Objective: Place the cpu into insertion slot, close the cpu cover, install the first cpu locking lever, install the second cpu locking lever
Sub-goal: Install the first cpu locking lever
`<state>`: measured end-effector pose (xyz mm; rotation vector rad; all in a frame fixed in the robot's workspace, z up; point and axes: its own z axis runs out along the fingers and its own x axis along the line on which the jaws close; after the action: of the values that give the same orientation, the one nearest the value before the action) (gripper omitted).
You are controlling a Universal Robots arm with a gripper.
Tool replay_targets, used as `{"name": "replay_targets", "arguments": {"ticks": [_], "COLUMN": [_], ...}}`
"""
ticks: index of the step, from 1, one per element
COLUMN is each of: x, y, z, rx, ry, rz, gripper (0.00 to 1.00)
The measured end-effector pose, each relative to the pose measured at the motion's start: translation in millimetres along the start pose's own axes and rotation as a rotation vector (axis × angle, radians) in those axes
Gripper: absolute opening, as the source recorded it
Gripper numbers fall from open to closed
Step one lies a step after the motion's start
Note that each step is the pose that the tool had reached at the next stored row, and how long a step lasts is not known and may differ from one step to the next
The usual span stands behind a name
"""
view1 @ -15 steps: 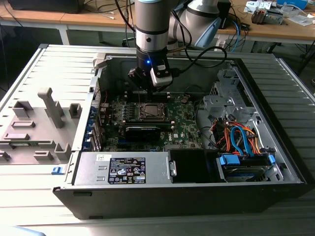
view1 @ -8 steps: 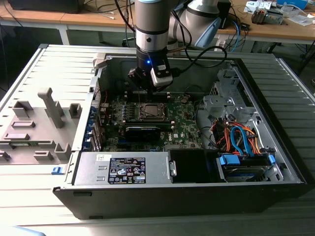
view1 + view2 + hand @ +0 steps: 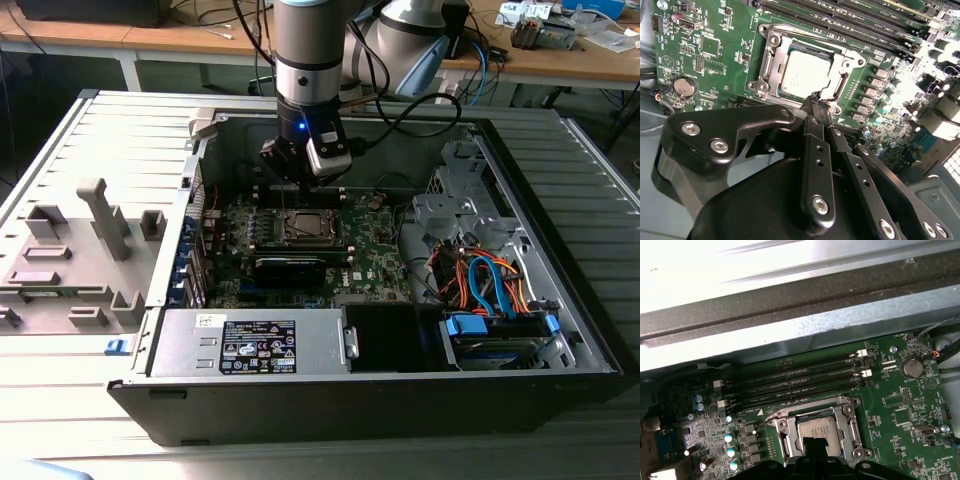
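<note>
With the tool point(image 3: 819, 102) closed together at the cpu cover's point(image 3: 771, 60) back edge, slippage risks scratching the seated cpu point(image 3: 802, 72).

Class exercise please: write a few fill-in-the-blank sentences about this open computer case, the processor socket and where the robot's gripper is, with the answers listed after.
1. The cpu lies in the insertion slot with the cpu cover folded ____ over it.
2. The gripper hangs at the ____ of the socket frame.
3. A round coin battery sits on the ____ motherboard.
4. In the exterior view, blue and orange cables lie to the socket's ____.

Answers: down; edge; green; right
</note>
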<state>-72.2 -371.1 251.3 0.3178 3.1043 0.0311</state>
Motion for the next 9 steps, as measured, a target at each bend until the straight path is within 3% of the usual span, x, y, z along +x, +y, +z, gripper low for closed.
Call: {"name": "replay_targets", "arguments": {"ticks": [9], "x": [0.0], "y": [0.0], "z": [0.0], "rx": [-0.0003], "ry": [0.0003], "rz": [-0.013], "gripper": [0.11]}}
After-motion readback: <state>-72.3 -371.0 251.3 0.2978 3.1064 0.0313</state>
